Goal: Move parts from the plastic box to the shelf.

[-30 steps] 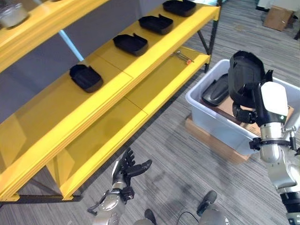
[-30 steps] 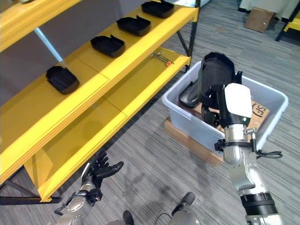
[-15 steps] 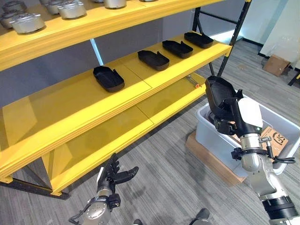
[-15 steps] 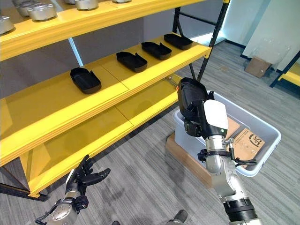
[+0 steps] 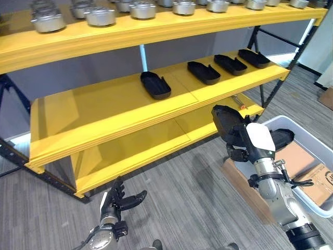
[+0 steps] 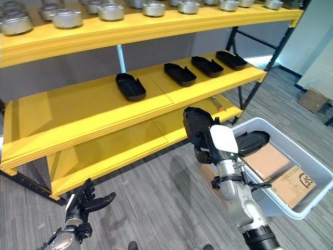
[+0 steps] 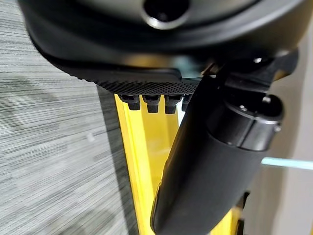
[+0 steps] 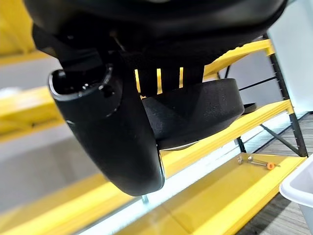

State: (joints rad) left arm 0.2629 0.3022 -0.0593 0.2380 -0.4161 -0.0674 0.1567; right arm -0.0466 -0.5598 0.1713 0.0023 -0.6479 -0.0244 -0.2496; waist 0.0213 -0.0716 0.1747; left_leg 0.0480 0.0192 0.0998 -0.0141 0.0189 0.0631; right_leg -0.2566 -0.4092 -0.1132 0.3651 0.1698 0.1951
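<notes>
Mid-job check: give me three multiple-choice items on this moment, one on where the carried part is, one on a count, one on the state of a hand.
1. Where is the black part being moved?
A. In the right hand, raised in front of the shelf
B. Lying on the floor
C. On the top shelf

2. How many black parts lie on the middle shelf?
A. Two
B. Four
C. Six

3. What is the left hand doing?
A. Gripping a part
B. Open, holding nothing
C. Pressing on the box

Answers:
1 A: the right hand has its fingers curled round the black part, between the yellow shelf and the plastic box.
2 B: four black parts sit in a row, the nearest at.
3 B: the left hand is low over the floor with its fingers spread.
</notes>
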